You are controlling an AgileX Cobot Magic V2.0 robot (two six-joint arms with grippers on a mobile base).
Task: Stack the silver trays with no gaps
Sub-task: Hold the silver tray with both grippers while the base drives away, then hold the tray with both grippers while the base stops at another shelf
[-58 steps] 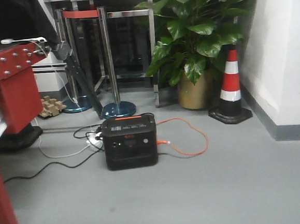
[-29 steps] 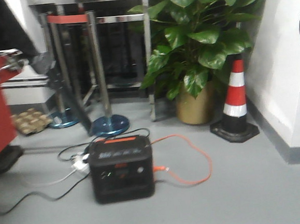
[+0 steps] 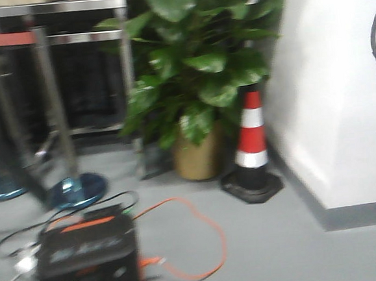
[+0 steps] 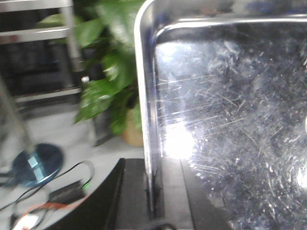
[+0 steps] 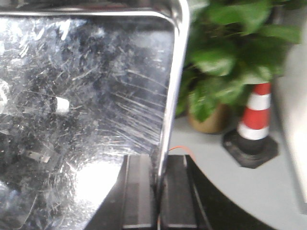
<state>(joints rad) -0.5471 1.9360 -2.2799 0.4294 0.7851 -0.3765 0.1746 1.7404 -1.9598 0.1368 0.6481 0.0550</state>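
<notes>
Silver tray [image 4: 230, 120] – rims pinched between left pincer [image 4: 152, 175] and right pincer [image 5: 157, 167]

The whole front view was blurry. Far left of the striped cone [image 3: 251, 142], the black power box [image 3: 87, 262] was cut off by the bottom edge, and its labels were too smeared to read. In the left wrist view the silver tray [image 4: 225, 120] ran off the right and bottom edges. The left claw [image 4: 153, 165] pinching its rim was cut off below. The right claw [image 5: 158, 163] was cut off too.
</notes>
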